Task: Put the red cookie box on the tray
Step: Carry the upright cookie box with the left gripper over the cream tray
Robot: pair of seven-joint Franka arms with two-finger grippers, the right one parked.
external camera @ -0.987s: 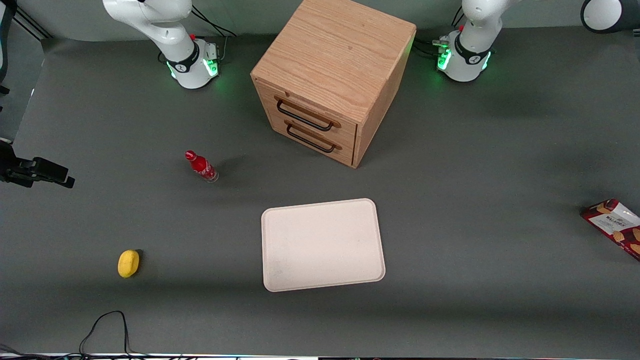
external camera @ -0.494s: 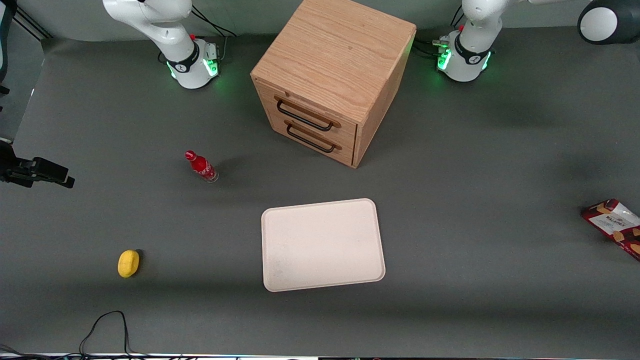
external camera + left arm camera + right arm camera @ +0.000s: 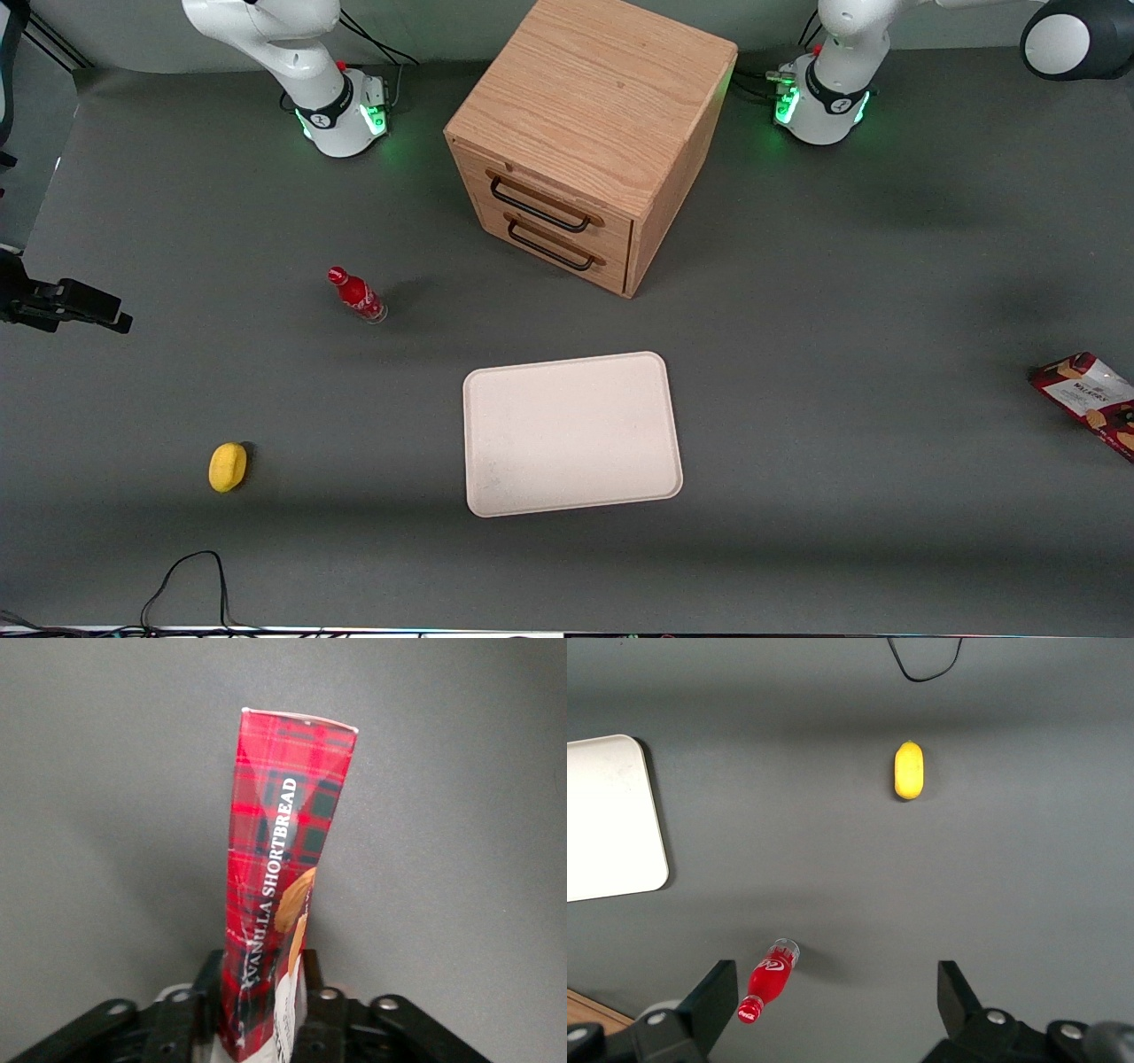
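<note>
The red cookie box [image 3: 283, 842], dark red tartan with "VANILLA SHORTBREAD" lettering, stands on edge between my left gripper's [image 3: 262, 992] black fingers [image 3: 211, 979], which are shut on its near end. In the front view only part of the box [image 3: 1083, 397] shows, at the frame's edge toward the working arm's end of the table; the gripper itself is out of that view. The pale beige-pink tray [image 3: 571, 434] lies flat in the middle of the table, nearer the front camera than the wooden cabinet, with nothing on it. It also shows in the right wrist view [image 3: 607, 815].
A wooden two-drawer cabinet [image 3: 589, 133] stands farther from the camera than the tray. A small red soda bottle [image 3: 357, 295] and a yellow lemon [image 3: 228, 466] sit toward the parked arm's end. A black cable [image 3: 186, 580] lies at the near table edge.
The working arm's dark elbow joint has shifted slightly toward the table's middle. The box's visible part has barely moved. Nothing else has changed.
</note>
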